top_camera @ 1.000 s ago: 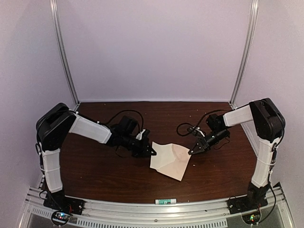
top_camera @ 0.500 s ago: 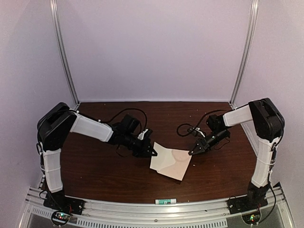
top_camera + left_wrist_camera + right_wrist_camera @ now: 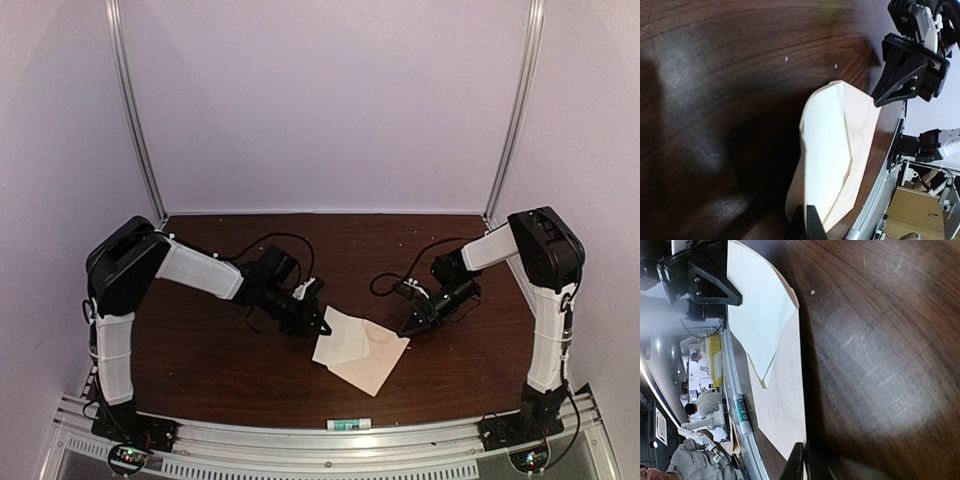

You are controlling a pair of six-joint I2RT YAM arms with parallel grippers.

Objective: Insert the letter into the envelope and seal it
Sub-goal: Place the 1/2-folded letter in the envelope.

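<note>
Left gripper (image 3: 806, 222) closed tight, tips at the envelope's (image 3: 862, 127) left side. Right gripper (image 3: 801, 460) closed too, tips at its right corner. We can't tell if either pinches paper. The open flap and inside, paler cream, creased and bowed up, form the envelope's left half. We see the envelope tan, faintly mottled, on the dark table (image 3: 200, 350).
</note>
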